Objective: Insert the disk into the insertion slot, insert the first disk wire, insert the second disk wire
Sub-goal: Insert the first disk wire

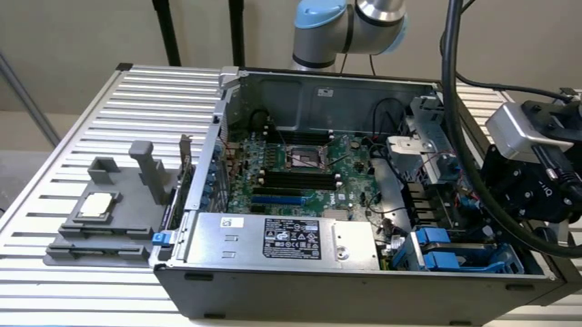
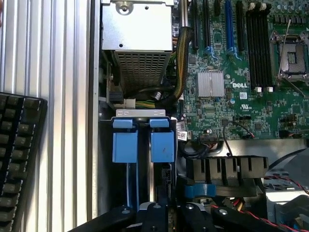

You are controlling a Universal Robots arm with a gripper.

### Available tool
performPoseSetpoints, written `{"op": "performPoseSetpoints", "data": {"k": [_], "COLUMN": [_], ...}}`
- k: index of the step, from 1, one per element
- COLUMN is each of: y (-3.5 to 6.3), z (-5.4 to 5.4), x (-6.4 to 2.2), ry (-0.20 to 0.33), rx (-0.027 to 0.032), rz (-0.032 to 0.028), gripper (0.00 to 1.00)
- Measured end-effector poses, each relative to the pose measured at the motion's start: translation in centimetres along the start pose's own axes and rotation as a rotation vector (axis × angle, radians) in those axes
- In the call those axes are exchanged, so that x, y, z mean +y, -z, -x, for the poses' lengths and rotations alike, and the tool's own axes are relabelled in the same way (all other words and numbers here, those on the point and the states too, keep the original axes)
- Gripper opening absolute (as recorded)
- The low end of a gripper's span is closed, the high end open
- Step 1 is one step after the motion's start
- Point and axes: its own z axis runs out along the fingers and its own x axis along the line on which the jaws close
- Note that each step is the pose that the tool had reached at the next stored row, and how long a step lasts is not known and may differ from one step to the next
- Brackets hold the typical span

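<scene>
Wrist view: your gripper (image 2: 161, 218), shut, hangs over the slot (image 2: 141, 114); the disk (image 2: 162, 147) looks seated, 2 wires unconfirmed.

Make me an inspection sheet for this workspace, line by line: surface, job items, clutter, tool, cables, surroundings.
Surface: slatted metal table, open PC case on it.
Job's things: slot in the drive cage at the case's corner, two blue tabs at its mouth; what fills it cannot be told.
Clutter: grey fixture holding a chip beside the case; keyboard on the table.
Tool: tool hovers over the drive cage's end away from the blue tabs.
Cables: black cables hang down to the tool; wire loom beside the power supply.
Surroundings: beige wall, black posts behind the table.
</scene>
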Motion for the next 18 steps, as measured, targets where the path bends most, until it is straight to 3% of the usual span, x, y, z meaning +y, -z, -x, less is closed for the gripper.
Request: {"op": "performPoseSetpoints", "data": {"k": [5,18], "y": [-0.13,-0.57], "z": [0.0,0.09], "x": [-0.02,-0.13], "ry": [-0.001,-0.003], "rx": [-0.0004,0.0063], "rz": [-0.0002,-0.0005], "gripper": [0.16,0.16]}}
